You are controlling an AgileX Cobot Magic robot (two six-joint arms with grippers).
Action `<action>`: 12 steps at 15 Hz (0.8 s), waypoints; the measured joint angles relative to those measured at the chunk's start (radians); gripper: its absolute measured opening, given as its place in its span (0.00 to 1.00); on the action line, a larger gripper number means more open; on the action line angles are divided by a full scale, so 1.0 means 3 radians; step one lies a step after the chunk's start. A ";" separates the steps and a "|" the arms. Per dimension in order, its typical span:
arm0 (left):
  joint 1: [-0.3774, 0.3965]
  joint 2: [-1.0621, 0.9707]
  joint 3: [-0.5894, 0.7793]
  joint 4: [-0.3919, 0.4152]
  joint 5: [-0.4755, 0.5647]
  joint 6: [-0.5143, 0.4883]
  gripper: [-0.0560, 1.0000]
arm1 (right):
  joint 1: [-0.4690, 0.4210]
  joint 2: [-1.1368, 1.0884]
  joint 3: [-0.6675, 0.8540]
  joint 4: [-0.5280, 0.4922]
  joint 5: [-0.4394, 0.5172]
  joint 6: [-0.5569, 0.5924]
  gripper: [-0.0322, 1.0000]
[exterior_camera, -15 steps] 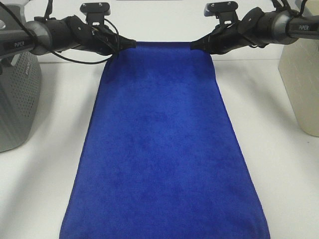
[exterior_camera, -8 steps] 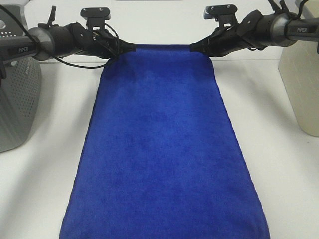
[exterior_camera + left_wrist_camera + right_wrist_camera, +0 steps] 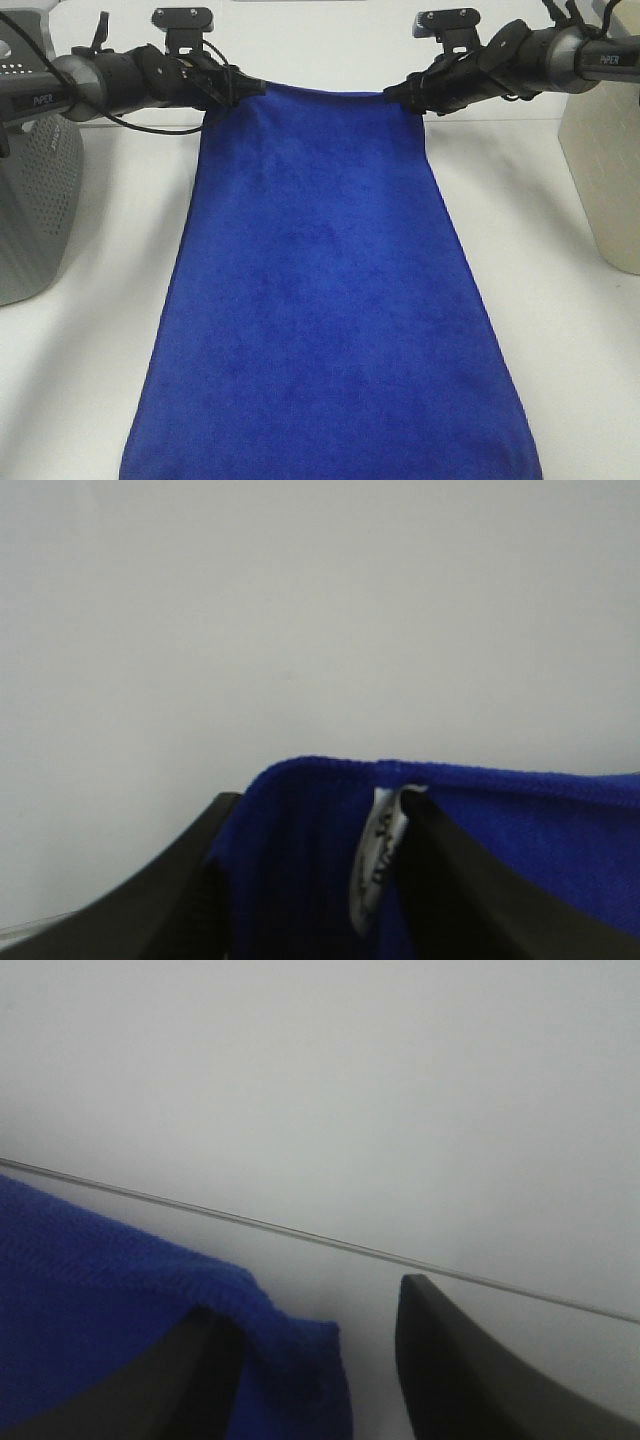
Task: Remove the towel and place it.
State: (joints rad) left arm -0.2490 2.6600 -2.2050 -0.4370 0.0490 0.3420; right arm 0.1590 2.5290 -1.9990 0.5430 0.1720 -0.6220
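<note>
On the white tabletop (image 3: 90,350), your left gripper (image 3: 315,880) and right gripper (image 3: 310,1360) stood spread at the towel's (image 3: 325,300) far corners.

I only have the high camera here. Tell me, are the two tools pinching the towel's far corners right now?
Observer: The right wrist view shows the right tool open. Bare white shows between the towel corner and one finger.
Operator: And the left one?
Observer: The left tool has its fingers apart too, with the towel corner lying between them.
Operator: Anything marking that corner?
Observer: A small white tag hangs right beside one finger.
</note>
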 joint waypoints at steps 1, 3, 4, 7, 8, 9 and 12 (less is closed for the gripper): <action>0.0000 0.0000 0.0000 0.0000 0.0000 0.0000 0.53 | 0.0000 0.0003 0.0000 0.0000 0.0003 0.0000 0.55; 0.0000 0.0000 0.0000 0.0003 -0.0003 0.0000 0.71 | -0.0017 0.0003 0.0000 0.0000 0.0033 0.0037 0.67; 0.0000 0.0000 0.0000 0.0010 -0.0007 0.0000 0.76 | -0.0020 0.0003 0.0000 0.0000 0.0080 0.0037 0.68; 0.0000 0.0000 0.0000 0.0137 -0.0030 0.0000 0.80 | -0.0030 0.0003 0.0000 -0.0040 0.0193 0.0037 0.69; 0.0000 0.0000 0.0000 0.0237 -0.0077 0.0000 0.81 | -0.0030 0.0003 0.0000 -0.0080 0.0220 0.0037 0.69; 0.0000 0.0000 0.0000 0.0303 -0.0087 0.0000 0.81 | -0.0030 0.0000 0.0000 -0.0117 0.0273 0.0037 0.69; 0.0000 -0.0010 0.0000 0.0347 -0.0083 0.0000 0.81 | -0.0030 -0.0107 0.0000 -0.0163 0.0463 0.0037 0.69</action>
State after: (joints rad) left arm -0.2490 2.6570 -2.2050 -0.3330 0.0240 0.3420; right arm 0.1500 2.4970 -1.9990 0.4940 0.3110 -0.6110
